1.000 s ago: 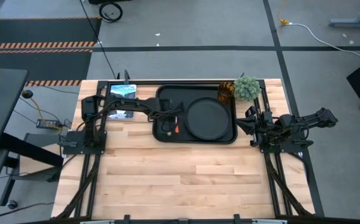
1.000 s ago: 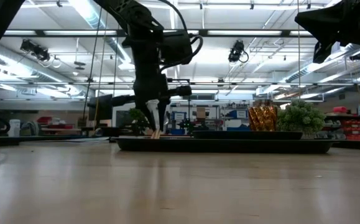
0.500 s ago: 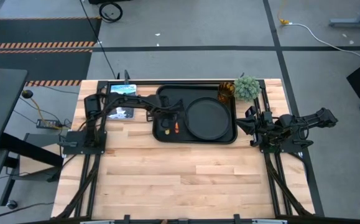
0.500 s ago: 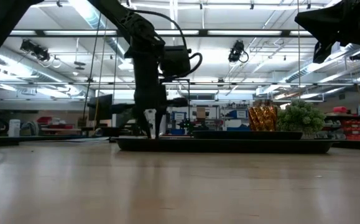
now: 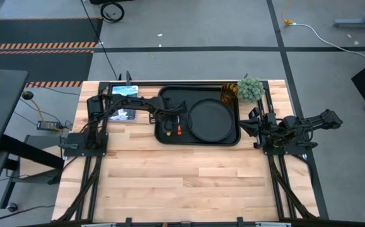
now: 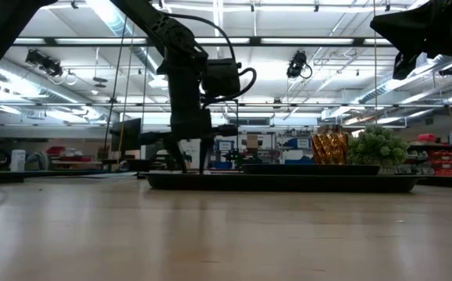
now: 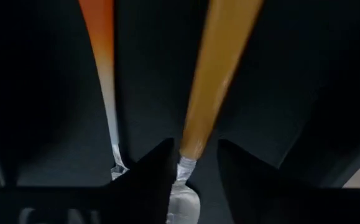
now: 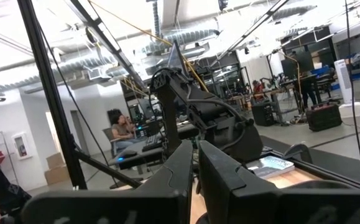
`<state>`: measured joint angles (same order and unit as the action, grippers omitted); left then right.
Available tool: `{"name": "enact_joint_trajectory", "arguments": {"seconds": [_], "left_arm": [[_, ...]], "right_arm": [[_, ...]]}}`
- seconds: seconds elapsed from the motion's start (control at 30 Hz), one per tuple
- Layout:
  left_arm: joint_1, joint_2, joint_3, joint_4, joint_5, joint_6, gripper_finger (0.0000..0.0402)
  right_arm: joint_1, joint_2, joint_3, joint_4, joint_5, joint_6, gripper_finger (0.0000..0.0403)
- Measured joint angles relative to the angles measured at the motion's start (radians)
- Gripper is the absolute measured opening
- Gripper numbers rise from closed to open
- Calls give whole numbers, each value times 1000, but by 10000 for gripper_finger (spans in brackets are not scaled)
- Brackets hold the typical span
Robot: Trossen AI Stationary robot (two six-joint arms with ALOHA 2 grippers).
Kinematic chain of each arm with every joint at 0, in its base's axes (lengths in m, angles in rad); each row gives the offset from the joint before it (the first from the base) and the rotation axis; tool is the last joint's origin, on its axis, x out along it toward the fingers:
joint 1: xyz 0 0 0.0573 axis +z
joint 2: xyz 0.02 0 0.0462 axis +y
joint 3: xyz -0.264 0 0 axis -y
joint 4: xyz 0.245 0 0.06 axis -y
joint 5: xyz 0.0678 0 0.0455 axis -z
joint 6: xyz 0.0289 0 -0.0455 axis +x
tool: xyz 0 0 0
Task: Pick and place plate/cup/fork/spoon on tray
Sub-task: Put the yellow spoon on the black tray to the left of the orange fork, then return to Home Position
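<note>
- The left gripper hangs low over the left end of the tray, and the spoon lies on the tray floor directly beneath it.
- In the left wrist view the spoon's shiny bowl sits in the gap between the two dark fingertips, and the orange-yellow handle runs straight ahead, away from the gripper.
- The fork lies just beside the spoon, roughly parallel, its tines at the gripper end and its orange handle pointing the same way.
- The fingers stand parted and grip nothing; whether a tip brushes the spoon's bowl cannot be told.
- Further along the tray from this hand lies the plate, and the cup stands in the far right corner.
- With all four items on the tray, my judgement is that the task is nearly done; a straight lift should clear both utensils.
- The right gripper waits off the tray's right edge, fingers nearly together and holding nothing.
</note>
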<state>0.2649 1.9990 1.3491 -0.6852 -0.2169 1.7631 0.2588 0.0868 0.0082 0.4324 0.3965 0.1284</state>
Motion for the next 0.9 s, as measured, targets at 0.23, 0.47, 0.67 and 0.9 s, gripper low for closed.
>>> {"name": "enact_joint_trajectory", "arguments": {"seconds": [0.23,0.47,0.67,0.9], "left_arm": [[-8,0,0,-1,-62,-114,181],[-47,-17,1,-43,-83,-256,169],[-92,-83,0,-61,-71,-525,134],[-154,-234,1,-65,24,-1040,82]], "right_arm": [[0,0,0,0,2,0,34],[0,0,0,0,3,0,34],[0,0,0,0,3,0,34],[0,0,0,0,3,0,34]]}}
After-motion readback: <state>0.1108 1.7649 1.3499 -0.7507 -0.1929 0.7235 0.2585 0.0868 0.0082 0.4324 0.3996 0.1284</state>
